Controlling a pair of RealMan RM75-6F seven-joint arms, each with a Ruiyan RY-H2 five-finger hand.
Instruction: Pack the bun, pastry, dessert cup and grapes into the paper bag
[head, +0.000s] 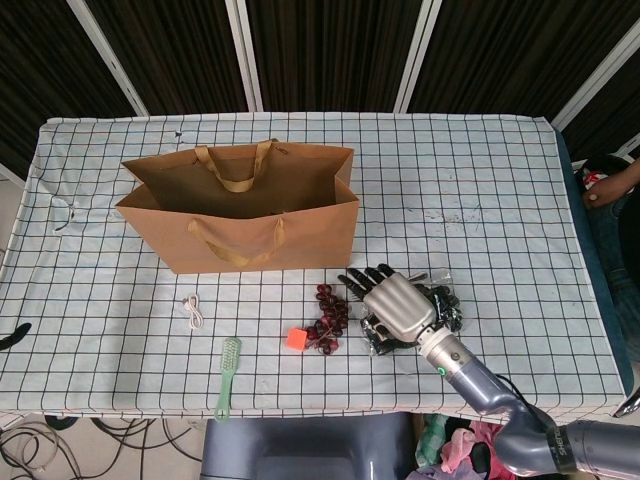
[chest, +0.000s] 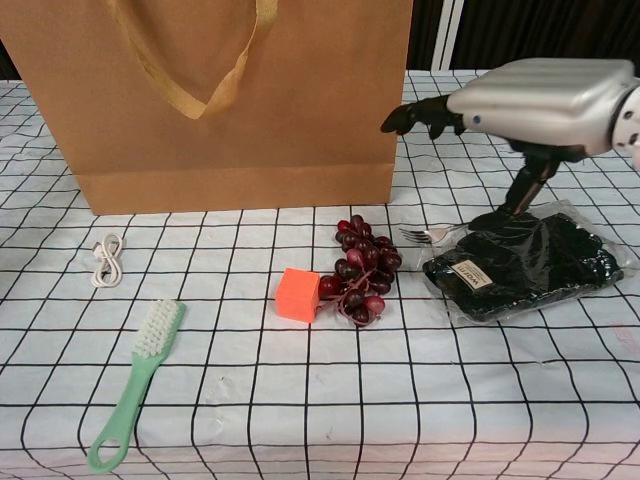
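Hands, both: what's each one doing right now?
Left hand: only a fingertip in view.
Right hand: open, fingers spread, holding nothing, hovering over the wrapped black cloth.

— What is your right hand (chest: 535, 105) doing?
— It hovers palm-down over the dark cloth packet (chest: 525, 264), fingers (chest: 420, 115) stretched toward the paper bag (chest: 220, 100), thumb pointing down at the packet's top edge.
— And the grapes (chest: 360, 270)?
— They lie on the table (chest: 330, 400), touching the orange cube (chest: 298, 295). A fork (chest: 430, 234) sits by the packet, a green brush (chest: 135, 395) and a white cable (chest: 106, 260) to your left.
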